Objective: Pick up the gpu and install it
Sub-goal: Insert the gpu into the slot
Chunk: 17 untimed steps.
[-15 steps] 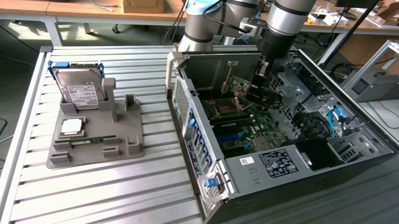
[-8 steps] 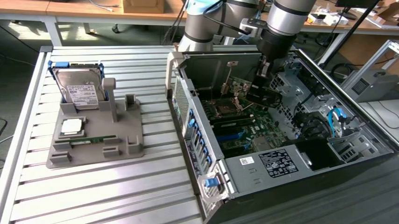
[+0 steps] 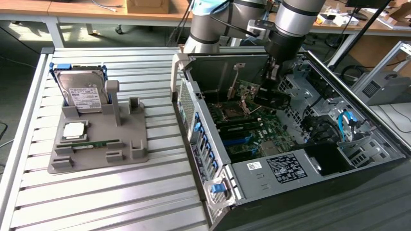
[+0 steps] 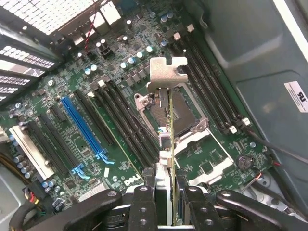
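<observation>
The claw (image 4: 166, 192) is clamped on the gpu (image 4: 166, 74), fingers (image 4: 144, 207) pressed to both faces. The card hangs edge-on above the motherboard (image 4: 86, 110), silvery bracket farthest from the claw, and whether it touches any slot cannot be told. The open computer case (image 3: 215, 159) lies on a slatted metal counter (image 3: 96, 192), wooden desks beyond its far edge, and the arm (image 3: 289, 24) drops steeply into the case from that side.

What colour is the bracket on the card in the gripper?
The bracket is silvery bare metal; it shows best in the wrist view.
</observation>
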Motion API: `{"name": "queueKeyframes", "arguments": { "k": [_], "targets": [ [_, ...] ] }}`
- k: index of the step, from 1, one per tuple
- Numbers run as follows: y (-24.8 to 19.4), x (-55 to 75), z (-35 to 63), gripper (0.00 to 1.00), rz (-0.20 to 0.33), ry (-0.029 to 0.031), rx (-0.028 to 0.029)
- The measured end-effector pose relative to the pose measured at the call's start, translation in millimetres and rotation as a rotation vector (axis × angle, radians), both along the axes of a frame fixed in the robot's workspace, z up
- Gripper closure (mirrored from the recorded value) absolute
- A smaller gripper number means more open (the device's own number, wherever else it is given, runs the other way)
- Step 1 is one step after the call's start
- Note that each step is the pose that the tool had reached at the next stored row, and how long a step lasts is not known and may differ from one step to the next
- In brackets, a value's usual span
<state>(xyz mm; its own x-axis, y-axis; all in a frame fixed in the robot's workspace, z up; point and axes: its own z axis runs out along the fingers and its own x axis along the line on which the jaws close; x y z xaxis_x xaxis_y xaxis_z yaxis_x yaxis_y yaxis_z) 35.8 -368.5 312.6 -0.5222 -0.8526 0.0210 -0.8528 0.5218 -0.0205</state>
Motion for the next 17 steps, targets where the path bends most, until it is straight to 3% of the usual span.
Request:
{"name": "queueKeyframes", "arguments": {
  "k": [17],
  "targets": [
    [0.0, 0.0, 0.0, 0.73, 0.147, 0.0000, -0.0001]
  ]
}}
